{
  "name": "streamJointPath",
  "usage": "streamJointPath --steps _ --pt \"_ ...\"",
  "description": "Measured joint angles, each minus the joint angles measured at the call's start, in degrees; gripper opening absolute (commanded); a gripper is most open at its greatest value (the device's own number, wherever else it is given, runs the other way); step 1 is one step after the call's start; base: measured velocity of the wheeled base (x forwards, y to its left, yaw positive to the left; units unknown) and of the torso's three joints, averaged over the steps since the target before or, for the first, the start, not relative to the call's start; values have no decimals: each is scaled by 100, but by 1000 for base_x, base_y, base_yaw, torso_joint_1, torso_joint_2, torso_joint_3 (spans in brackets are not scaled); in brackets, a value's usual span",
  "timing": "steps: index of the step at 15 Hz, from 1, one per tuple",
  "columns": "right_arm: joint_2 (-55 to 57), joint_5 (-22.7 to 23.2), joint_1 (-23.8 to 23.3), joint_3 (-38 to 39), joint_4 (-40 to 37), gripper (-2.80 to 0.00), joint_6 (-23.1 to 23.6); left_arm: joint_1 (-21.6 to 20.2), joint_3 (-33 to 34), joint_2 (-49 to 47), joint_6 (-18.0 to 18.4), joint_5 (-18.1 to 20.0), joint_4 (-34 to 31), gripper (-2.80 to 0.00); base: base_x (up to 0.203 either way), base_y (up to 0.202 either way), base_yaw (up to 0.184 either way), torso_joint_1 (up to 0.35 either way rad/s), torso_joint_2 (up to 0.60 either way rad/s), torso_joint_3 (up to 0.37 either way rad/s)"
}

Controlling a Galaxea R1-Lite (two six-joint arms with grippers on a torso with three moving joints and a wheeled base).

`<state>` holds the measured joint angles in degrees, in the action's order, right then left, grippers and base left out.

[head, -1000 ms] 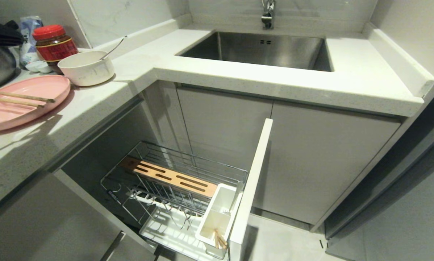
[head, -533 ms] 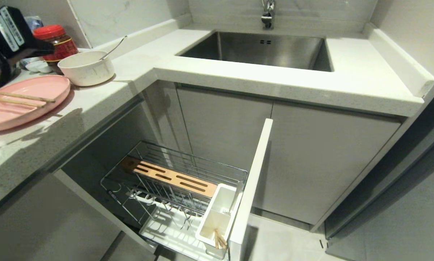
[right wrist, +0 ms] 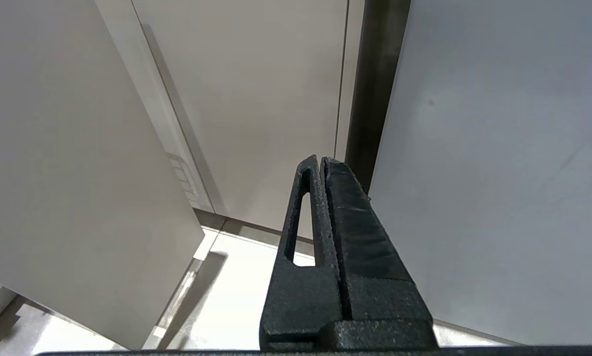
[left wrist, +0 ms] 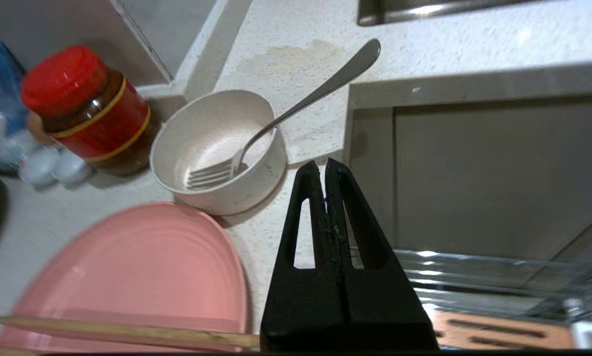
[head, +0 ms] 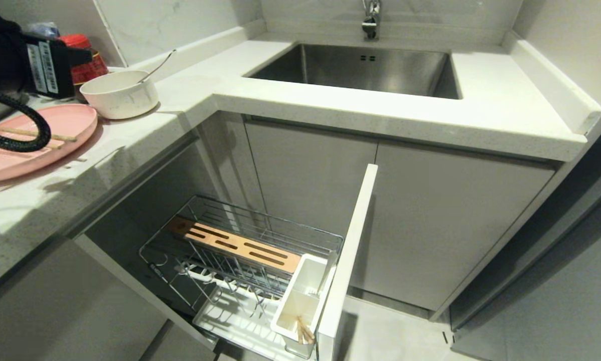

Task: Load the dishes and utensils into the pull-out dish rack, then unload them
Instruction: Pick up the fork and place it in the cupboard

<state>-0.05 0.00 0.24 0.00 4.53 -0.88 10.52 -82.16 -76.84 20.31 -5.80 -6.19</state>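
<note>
Left hand (left wrist: 324,170) closed and empty, above the bench (head: 190,95) edge beside the cream bowl (left wrist: 220,148).
Pink plate (left wrist: 143,267) carried the chopsticks (left wrist: 118,333); fork (left wrist: 281,121) sat in the bowl; pull-out dish rack (head: 240,260) was out, its cutlery box (head: 300,301) already holding wooden sticks. Right hand (right wrist: 320,165) parked, closed, by the cabinet fronts. Advice: open fingers before descending, take one slim utensil by its shaft, keep clear of the bowl rim.
</note>
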Motion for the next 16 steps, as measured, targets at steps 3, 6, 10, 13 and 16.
streamJointPath --steps 3,6,10,13,16 --pt "0 0 0 0 -2 -280 0 41 127 -15 586 -9 33 0 0 0 0 0 0 0" --pt "0 0 0 0 -2 -280 0 72 195 -83 609 -12 143 0 0 0 0 0 0 0" --pt "0 0 0 0 0 -280 0 72 232 -288 649 -28 524 0 0 0 0 0 0 0" --pt "0 0 0 0 -2 -280 0 53 212 -608 803 -109 1037 0 0 0 0 0 0 0" --pt "0 0 0 0 0 -280 0 -2 157 -980 837 -152 1427 0 0 0 0 0 0 0"
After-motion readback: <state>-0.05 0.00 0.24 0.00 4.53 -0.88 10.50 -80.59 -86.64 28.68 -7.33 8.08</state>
